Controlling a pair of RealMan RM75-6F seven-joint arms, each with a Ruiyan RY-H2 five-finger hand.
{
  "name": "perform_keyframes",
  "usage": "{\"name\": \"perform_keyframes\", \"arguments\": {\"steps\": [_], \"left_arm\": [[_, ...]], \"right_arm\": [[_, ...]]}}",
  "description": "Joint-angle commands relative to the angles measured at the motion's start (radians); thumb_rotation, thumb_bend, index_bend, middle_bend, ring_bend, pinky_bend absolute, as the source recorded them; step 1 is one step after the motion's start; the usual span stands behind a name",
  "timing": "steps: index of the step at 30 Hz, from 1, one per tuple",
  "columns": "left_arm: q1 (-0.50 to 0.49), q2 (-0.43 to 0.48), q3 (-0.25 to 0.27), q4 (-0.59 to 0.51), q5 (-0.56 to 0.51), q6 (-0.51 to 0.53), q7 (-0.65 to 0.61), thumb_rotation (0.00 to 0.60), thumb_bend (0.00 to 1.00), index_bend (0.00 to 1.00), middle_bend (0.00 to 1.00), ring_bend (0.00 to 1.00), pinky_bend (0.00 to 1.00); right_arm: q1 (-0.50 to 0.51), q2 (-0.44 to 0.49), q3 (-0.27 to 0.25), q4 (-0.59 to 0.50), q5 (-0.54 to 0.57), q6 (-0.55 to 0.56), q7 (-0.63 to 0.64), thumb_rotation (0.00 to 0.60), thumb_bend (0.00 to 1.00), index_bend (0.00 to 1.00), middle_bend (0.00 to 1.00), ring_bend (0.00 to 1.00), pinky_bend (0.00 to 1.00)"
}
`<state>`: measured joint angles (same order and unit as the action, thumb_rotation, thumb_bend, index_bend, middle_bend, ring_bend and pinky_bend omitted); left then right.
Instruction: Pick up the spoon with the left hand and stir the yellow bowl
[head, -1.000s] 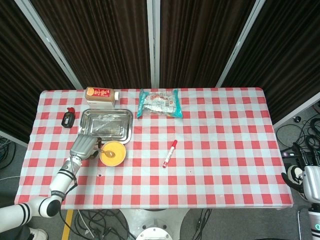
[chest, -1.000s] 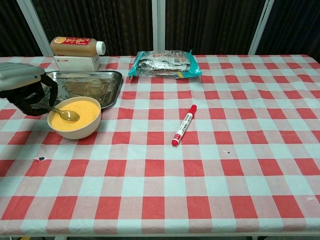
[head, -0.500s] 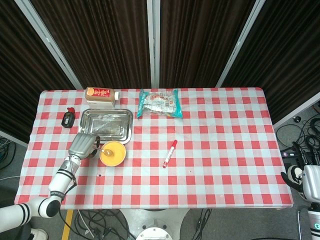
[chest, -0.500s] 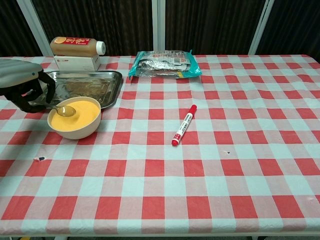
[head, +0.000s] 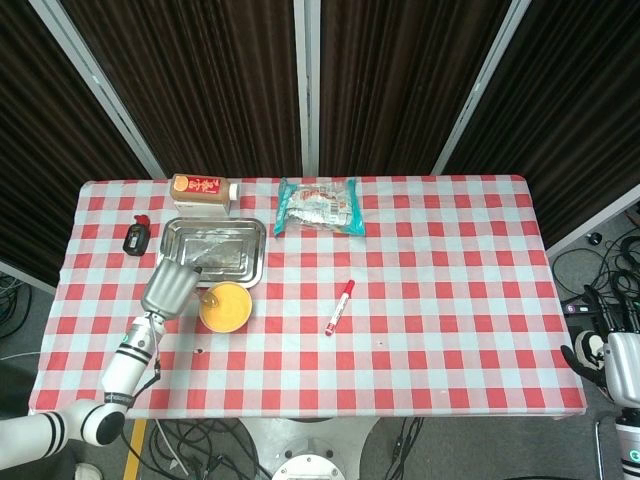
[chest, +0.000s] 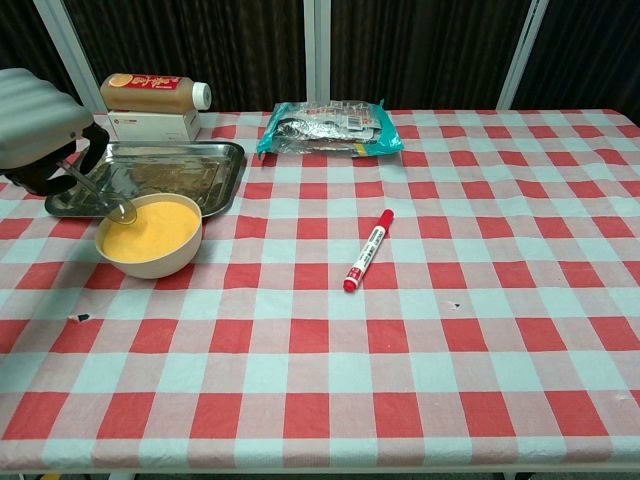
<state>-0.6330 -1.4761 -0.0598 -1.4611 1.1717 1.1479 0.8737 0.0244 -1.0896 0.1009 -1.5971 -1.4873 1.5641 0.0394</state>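
Observation:
The yellow bowl (chest: 149, 234) (head: 225, 307) sits on the checked cloth just in front of the metal tray. My left hand (chest: 38, 130) (head: 167, 288) hovers above and to the left of the bowl and grips the spoon (chest: 100, 193) by its handle. The spoon slants down, its tip over the bowl's far left rim, lifted clear of the yellow contents. In the head view the spoon (head: 208, 296) shows as a small glint at the bowl's upper left edge. My right hand shows partly at the right edge of the head view.
A metal tray (chest: 210, 160) lies behind the bowl, with a juice bottle on a box (chest: 150, 100) further back. A foil snack bag (chest: 325, 126) and a red marker (chest: 368, 249) lie to the right. A small black object (head: 136, 237) sits at the table's left edge.
My left hand has risen and drawn back to the left, lifting the spoon's tip from the bowl's contents up to its far left rim.

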Motion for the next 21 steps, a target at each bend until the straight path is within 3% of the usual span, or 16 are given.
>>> {"name": "perform_keyframes", "arguments": {"steps": [1,9,21], "left_arm": [[-0.025,-0.037,0.018,0.018,0.015,0.025,0.137,0.6,0.38,0.64,0.96,0.93,1.0],[-0.043,-0.082,0.019,0.044,-0.017,0.03,0.29,0.6,0.38,0.65,0.96,0.94,1.0],[-0.046,-0.163,0.033,0.078,-0.033,0.055,0.401,0.6,0.38,0.65,0.96,0.94,1.0]], "right_arm": [[-0.002,0.002,0.0,-0.004,-0.001,0.003,-0.002,0.6,0.14,0.08,0.24,0.06,0.15],[-0.007,0.001,-0.002,-0.008,0.006,0.003,-0.006,0.6,0.14,0.08,0.24,0.06,0.15],[-0.006,0.001,0.001,-0.001,0.016,-0.006,0.0,0.6,0.14,0.08,0.24,0.06,0.15]]}}
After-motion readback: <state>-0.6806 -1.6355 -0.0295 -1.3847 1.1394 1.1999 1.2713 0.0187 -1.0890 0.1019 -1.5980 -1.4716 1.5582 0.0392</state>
